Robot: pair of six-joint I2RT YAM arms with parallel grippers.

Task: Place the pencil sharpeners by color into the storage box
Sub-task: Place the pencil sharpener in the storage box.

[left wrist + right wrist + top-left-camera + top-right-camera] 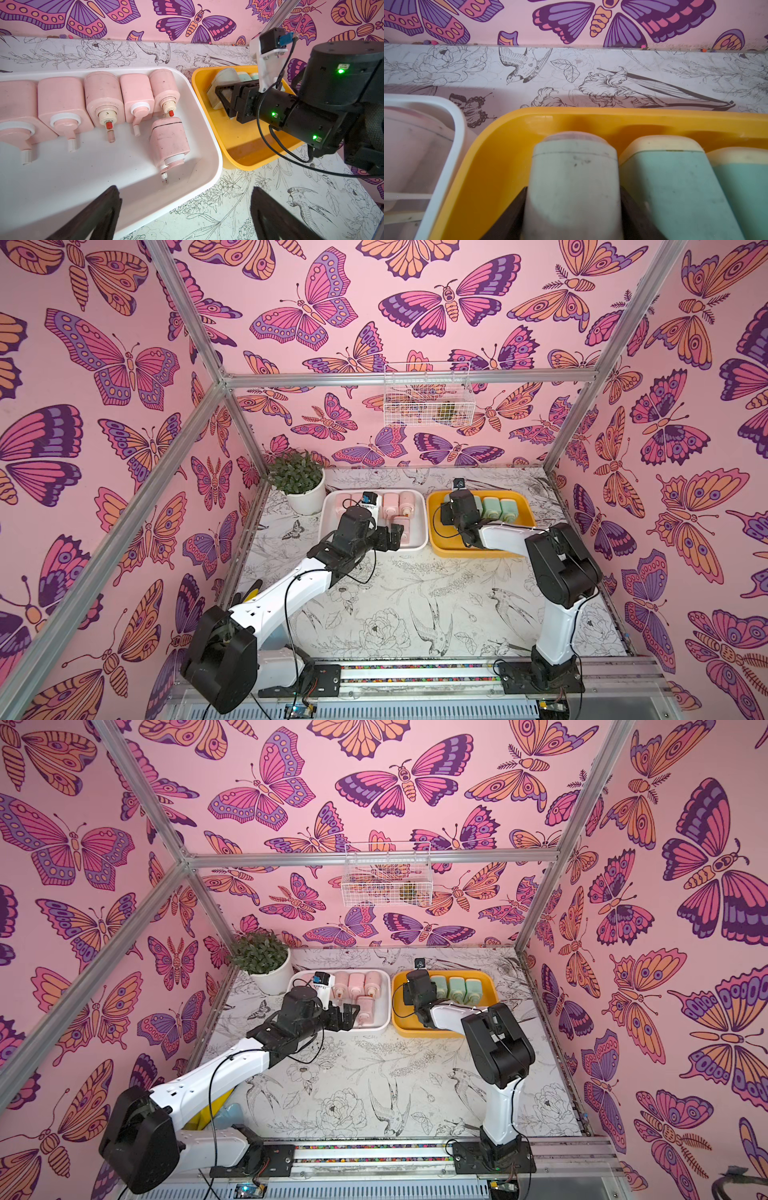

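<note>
- Two storage trays sit side by side at the centre of both top views: a white tray [62,187] and, just beside it on the right, a yellow tray [245,149].
- The white tray holds six pink sharpeners [102,93]. Five lie in a row along its far wall, handles pointing toward the viewer. The sixth pink sharpener [169,139] lies in front of the row's right end, touching it.
- The yellow tray holds the green sharpeners [500,509], lined up along its far wall. Three show, and the arm may hide another.
- The right gripper [573,190] is inside the yellow tray, its jaws clamped on the sides of a pale green sharpener [574,166]. This one is at the left end of the green row, just beside its neighbour.
- Whether the held sharpener already rests on the tray floor cannot be told.
- The left gripper [184,188] hangs over the near rim of the white tray at the bottom of its wrist view, jaws wide apart and holding nothing.
- No sharpener shows on the table outside the trays, so the sorting looks almost finished. The step in hand appears to be setting down this green piece.
- The next move probably calls for seating it on the floor, parting the jaws, then lifting straight out without nudging the neighbouring sharpener or the yellow wall.
</note>
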